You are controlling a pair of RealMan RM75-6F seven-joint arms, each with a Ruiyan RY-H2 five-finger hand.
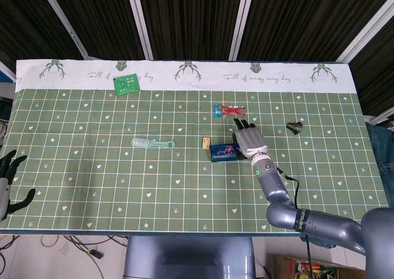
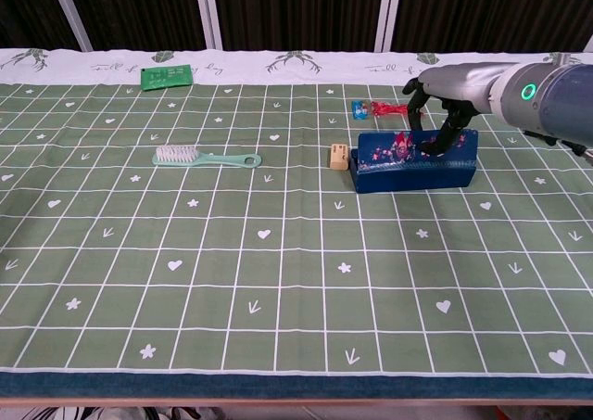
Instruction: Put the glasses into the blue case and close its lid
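The right hand (image 2: 443,114) rests on the blue case (image 2: 414,162), fingers curled over its lid's top edge. The lid stands tilted over the base. Its contents are hidden. The left hand (image 1: 8,181) hangs apart, fingers spread, empty.

Small dark blue box-shaped glasses case (image 2: 413,163) with red and pink flower marks on its lid, sitting on the green squared cloth right of the middle. Lid standing up, tipped toward the back, not flat down. Touched along its top edge by the fingers. Glasses not to be seen, maybe inside.
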